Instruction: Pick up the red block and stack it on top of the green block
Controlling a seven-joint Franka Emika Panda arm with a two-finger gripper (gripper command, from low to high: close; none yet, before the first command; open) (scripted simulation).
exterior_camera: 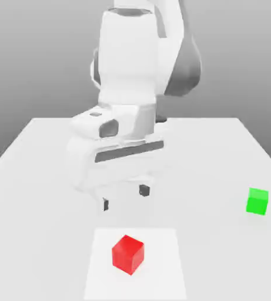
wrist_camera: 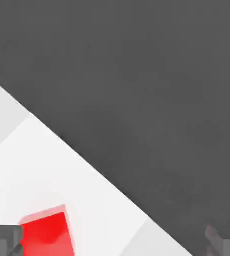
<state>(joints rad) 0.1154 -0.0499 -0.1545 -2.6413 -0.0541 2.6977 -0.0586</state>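
Fingers spread wide apart, holding nothing, poised above the red block, touching neither block

1. Two small cubes in all (a modest collection, admittedly): one red block and one green block.
2. One white square patch, with one cube on it.
3. One tabletop.
4. One robot arm, carrying one pincer.
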